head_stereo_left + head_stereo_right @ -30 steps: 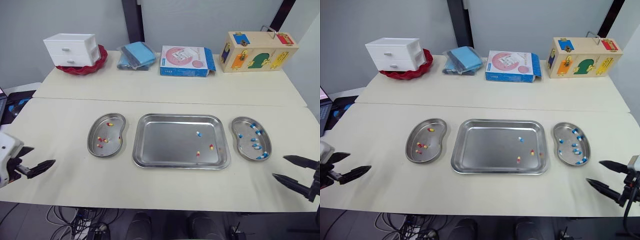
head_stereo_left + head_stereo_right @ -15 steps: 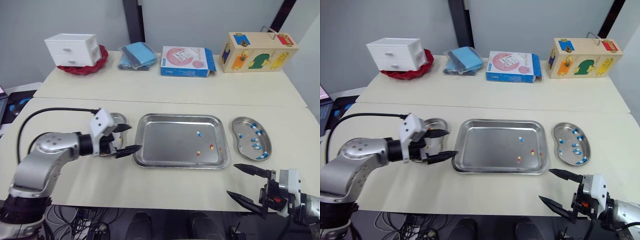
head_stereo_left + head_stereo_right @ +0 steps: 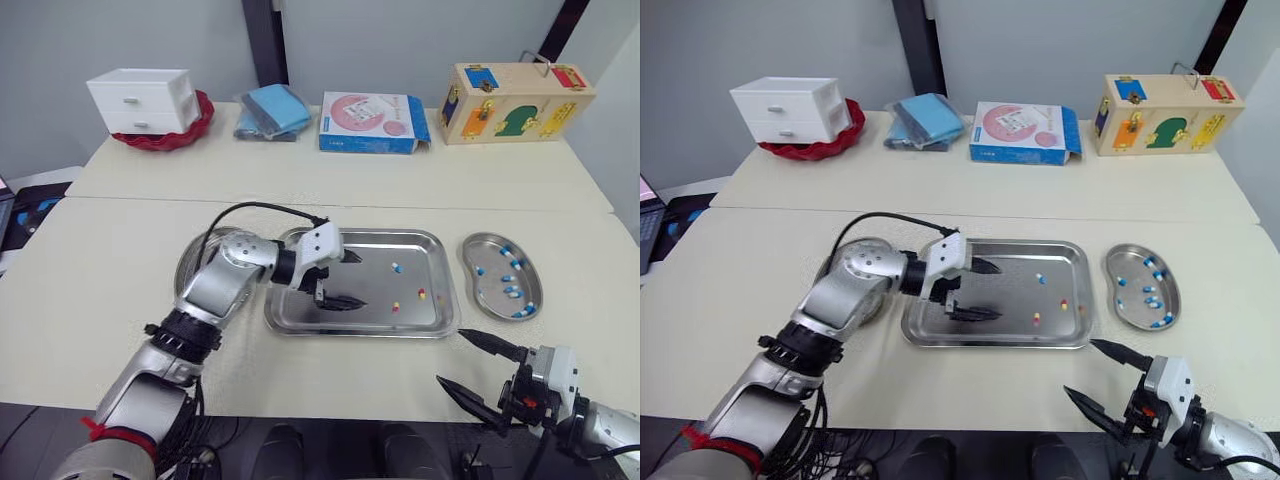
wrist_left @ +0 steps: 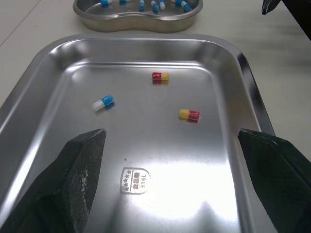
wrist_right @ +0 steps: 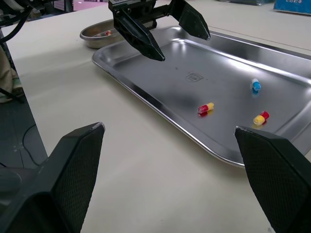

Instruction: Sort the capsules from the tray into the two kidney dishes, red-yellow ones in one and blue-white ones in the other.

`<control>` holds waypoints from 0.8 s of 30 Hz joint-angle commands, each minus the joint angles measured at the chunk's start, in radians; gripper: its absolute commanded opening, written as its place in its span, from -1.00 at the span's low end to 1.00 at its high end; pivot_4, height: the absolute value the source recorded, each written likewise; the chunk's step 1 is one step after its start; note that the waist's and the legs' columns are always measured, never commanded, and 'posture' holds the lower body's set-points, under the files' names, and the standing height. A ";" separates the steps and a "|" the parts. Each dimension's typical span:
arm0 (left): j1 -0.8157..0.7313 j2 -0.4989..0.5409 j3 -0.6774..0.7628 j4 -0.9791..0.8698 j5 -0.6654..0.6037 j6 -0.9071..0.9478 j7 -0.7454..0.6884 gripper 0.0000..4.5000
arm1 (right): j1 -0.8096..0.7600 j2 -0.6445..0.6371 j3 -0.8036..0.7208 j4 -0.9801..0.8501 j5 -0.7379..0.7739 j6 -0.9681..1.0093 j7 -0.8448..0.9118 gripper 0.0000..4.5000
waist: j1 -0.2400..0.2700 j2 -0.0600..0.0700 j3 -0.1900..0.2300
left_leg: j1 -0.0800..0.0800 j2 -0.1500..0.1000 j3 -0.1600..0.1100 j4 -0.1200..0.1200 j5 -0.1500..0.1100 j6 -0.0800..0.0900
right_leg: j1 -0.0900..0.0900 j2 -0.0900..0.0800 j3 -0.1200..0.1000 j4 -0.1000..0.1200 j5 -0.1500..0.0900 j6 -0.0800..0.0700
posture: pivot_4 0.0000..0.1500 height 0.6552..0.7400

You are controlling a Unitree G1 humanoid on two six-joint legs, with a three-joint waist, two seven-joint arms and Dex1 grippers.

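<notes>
Capsules left to sort number three, all in the right half of the tray (image 3: 380,250): one blue-white capsule (image 3: 398,267) and two red-yellow capsules (image 3: 422,294), lying apart from one another on the bare steel. The tray sits mid-desk between the two dishes, so each arm has its own dish close by.

The right kidney dish (image 3: 483,290) already holds a scatter of blue-white ones. That makes the left kidney dish (image 3: 183,275) the red-yellow side. My left arm crosses over most of it, though the right wrist view shows something red lying inside.

I have the left pincer (image 3: 363,280) reaching in over the tray's left half, low above the metal, its two fingers spread wide and gripping nothing. They point toward the three capsules, with the nearer red-yellow one roughly centred ahead in the wrist view. I judge this arm is lined up for that pick because its drop-off is the dish on its own side.

The right pincer (image 3: 450,357) is parked low above the desk by its near edge, fingers also apart and empty. There it stays out of the left arm's path, yet it is close enough to take the blue-white one afterwards.

The capsules are small and rounded on slick steel, so I expect they may skid when the fingers close.
</notes>
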 commanded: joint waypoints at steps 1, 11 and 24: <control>-0.035 -0.049 -0.031 0.054 0.039 -0.069 -0.017 0.99 | 0.009 0.016 -0.005 -0.050 -0.005 -0.040 -0.042 1.00 | 0.000 0.000 0.000 | 0.000 0.000 0.000 0.000 0.000 0.000 | 0.000 0.000 0.000 0.000 0.000 0.000 | 1.00 1.00; -0.054 -0.147 -0.049 0.180 0.107 -0.172 -0.039 0.46 | 0.035 0.043 0.020 -0.069 -0.025 -0.084 -0.112 1.00 | 0.001 0.000 0.000 | 0.000 0.000 0.000 0.000 0.000 0.000 | 0.000 0.000 0.000 0.001 0.000 0.000 | 1.00 1.00; -0.086 -0.230 -0.071 0.299 0.193 -0.245 -0.026 0.18 | 0.051 0.028 0.030 -0.101 -0.021 -0.061 -0.163 1.00 | 0.001 0.000 0.000 | 0.000 0.000 0.000 0.000 0.000 0.000 | 0.000 0.000 0.000 0.001 0.000 0.000 | 1.00 1.00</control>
